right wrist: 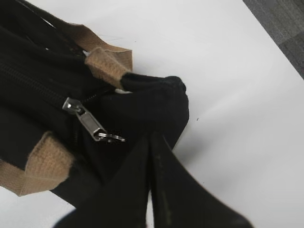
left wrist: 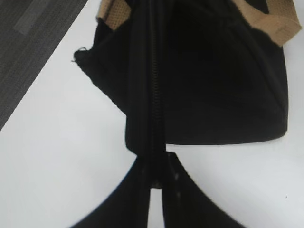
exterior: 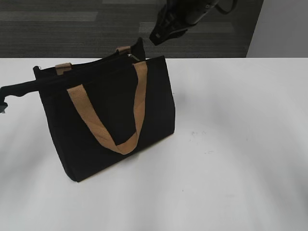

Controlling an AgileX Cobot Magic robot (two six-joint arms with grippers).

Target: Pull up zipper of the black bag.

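Note:
The black bag (exterior: 110, 120) stands on the white table (exterior: 240, 144), with tan handles. Its zipper runs along the top edge (left wrist: 154, 90). The silvery pull (right wrist: 91, 124) hangs loose near the bag's right end and shows small in the exterior view (exterior: 133, 57). My left gripper (left wrist: 157, 167) is shut on the fabric at the zipper's left end, and reaches in from the far left of the exterior view (exterior: 21, 88). My right gripper (right wrist: 151, 137) is shut, its tips at the bag's raised right end tab (right wrist: 156, 102). The pull is not between its fingers. In the exterior view it hovers just above and right of that tab (exterior: 159, 34).
The bag's front tan handle (exterior: 120, 139) hangs down its side. The table's far edge meets dark grey carpet (exterior: 72, 29) behind the bag. White tabletop spreads to the right of and in front of the bag.

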